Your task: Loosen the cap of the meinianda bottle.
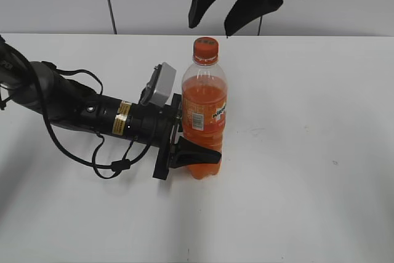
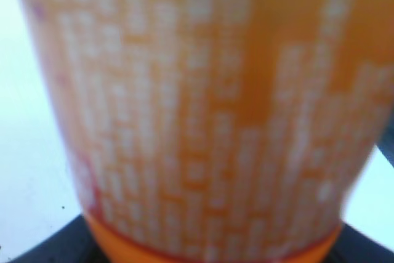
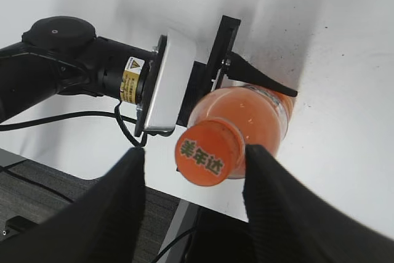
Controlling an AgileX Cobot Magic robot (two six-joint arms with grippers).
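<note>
The meinianda bottle (image 1: 205, 112) stands upright mid-table, full of orange drink, with its orange label (image 2: 203, 109) blurred and filling the left wrist view. My left gripper (image 1: 200, 143) reaches in from the left and is shut on the bottle's lower body; one black finger (image 1: 198, 153) shows in front, the other is hidden behind. The orange-red cap (image 1: 205, 48) sits on the neck. My right gripper (image 1: 211, 30) hangs open just above it. From the right wrist, the cap (image 3: 208, 152) with green characters lies between the spread fingers (image 3: 126, 201), touching neither.
The left arm (image 1: 92, 112) with its cables and grey wrist camera (image 1: 161, 84) lies low across the left of the white table (image 1: 308, 152). In the right wrist view, the table edge (image 3: 178, 214) and dark floor beyond it show below the cap.
</note>
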